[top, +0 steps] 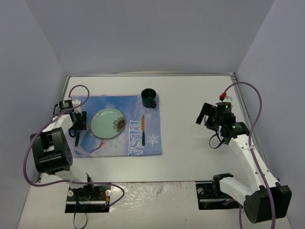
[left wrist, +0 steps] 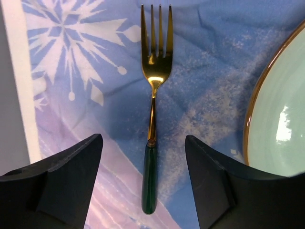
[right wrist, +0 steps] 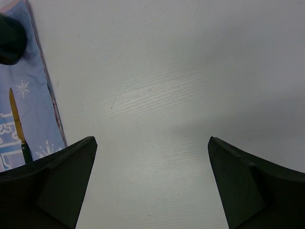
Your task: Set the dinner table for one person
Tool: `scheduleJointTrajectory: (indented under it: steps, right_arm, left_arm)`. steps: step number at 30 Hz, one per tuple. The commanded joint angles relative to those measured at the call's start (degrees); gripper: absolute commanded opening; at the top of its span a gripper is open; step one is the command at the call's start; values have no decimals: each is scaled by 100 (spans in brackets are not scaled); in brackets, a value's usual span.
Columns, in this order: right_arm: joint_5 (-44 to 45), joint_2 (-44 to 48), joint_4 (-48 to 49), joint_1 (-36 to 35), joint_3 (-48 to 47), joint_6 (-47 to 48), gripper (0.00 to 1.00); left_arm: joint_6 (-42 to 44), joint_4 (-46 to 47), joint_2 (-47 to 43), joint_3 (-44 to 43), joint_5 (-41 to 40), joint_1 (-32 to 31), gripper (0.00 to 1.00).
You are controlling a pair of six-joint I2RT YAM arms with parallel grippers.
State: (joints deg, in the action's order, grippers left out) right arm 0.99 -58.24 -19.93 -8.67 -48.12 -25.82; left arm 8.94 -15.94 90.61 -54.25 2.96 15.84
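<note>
White dinner table [top: 190, 157] lies below released right pincer [right wrist: 151, 143], fork [left wrist: 155, 71] below released left pincer [left wrist: 143, 138].

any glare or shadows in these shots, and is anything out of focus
Left wrist: white glare patch on the plate, glints along the gold fork, which is sharp; the near dark fingers show little detail. Right wrist: a soft shadow band crosses the white table. Top external: even, diffuse light, only faint shadows.
</note>
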Motion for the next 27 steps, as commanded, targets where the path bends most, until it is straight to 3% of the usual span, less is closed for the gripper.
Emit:
scheduleJointTrajectory:
  steps: [1,9,15,21,27]
  right_arm:
    - [43,231,270,32,-528,328,100]
    - [686,534,297,32,-1349,889,100]
    - [1377,806,306,-161,-2008,1694,100]
    - [1750,1196,471,-370,-2200,1957,100]
    - [1686,1648,613,-452,-1938,1756,100]
  left_arm:
    - [-342,-475,-995,-832,-192,42,71]
    - [-1469,-1640,-2261,-2271,-209,-92,80]
    - [-1491,-2748,-2997,-3478,-656,-909,86]
    - [-1568,-3495,-3917,-3663,-925,-1465,92]
    - [-1816,-3724,-4876,-3020,-1605,-1864,93]
